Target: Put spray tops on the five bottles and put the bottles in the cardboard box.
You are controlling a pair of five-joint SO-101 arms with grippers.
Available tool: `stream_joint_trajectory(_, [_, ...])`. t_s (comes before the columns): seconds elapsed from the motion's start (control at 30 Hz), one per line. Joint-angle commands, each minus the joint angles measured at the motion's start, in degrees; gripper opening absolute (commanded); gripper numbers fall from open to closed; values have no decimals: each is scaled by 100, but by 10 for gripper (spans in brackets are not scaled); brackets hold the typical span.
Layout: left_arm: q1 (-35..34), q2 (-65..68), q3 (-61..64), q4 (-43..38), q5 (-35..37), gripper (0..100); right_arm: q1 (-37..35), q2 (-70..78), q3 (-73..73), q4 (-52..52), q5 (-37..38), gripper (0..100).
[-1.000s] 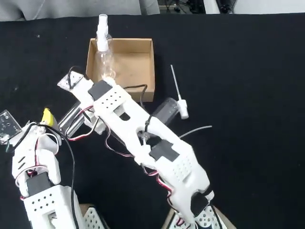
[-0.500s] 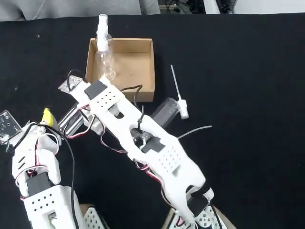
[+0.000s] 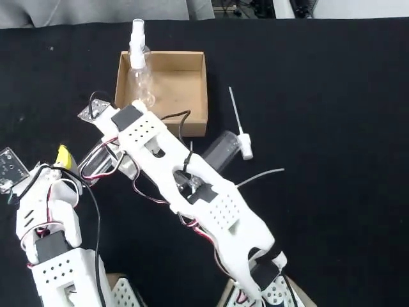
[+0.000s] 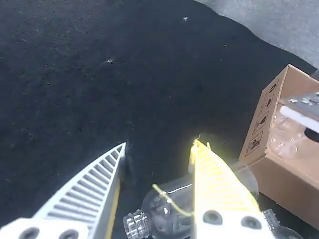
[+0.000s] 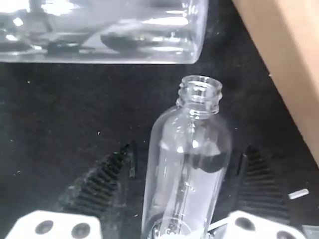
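A clear capless bottle (image 5: 187, 164) lies on the black table between the black fingers (image 5: 99, 184) of my right gripper (image 5: 188, 149), which is open with a gap on each side. A second clear bottle (image 5: 99, 30) lies crosswise beyond its neck. My left gripper (image 4: 159, 145) is open and tipped toward another capless bottle (image 4: 164, 214). The cardboard box (image 3: 192, 89) holds one upright bottle with a spray top (image 3: 137, 64). To the right of the box lies a further bottle (image 3: 220, 150) with a loose spray top (image 3: 246, 146) beside it.
My right arm (image 3: 192, 185) stretches diagonally across the table toward the box's front left corner. A thin loose tube (image 3: 262, 176) lies right of that arm. The box wall (image 5: 289, 59) is close beside the right gripper. Black cloth stretches bare to the right.
My right arm has shifted a little to the left and lower over the bottles by the box. The left arm has kept still.
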Motion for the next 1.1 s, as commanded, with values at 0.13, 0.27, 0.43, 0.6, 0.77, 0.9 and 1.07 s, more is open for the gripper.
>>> stream_joint_trajectory(0.13, [-13,-62,-75,-105,18,188,-70,-127,-312,308,-53,286])
stream_joint_trajectory(0.27, [-13,-62,-75,-105,18,188,-70,-127,-312,334,-44,226])
stream_joint_trajectory(0.43, [-13,-62,-75,-105,18,188,-70,-136,-312,308,-44,133])
stream_joint_trajectory(0.6, [-13,-62,-75,-105,18,188,-70,-145,-312,334,-44,58])
stream_joint_trajectory(0.77, [-13,-62,-75,-105,18,188,-70,-145,-312,352,-44,57])
stream_joint_trajectory(0.9, [-13,-62,-75,-105,18,188,-88,-119,-312,316,-44,69])
stream_joint_trajectory(1.07, [-13,-62,-75,-105,18,188,-105,-101,-312,299,-97,177])
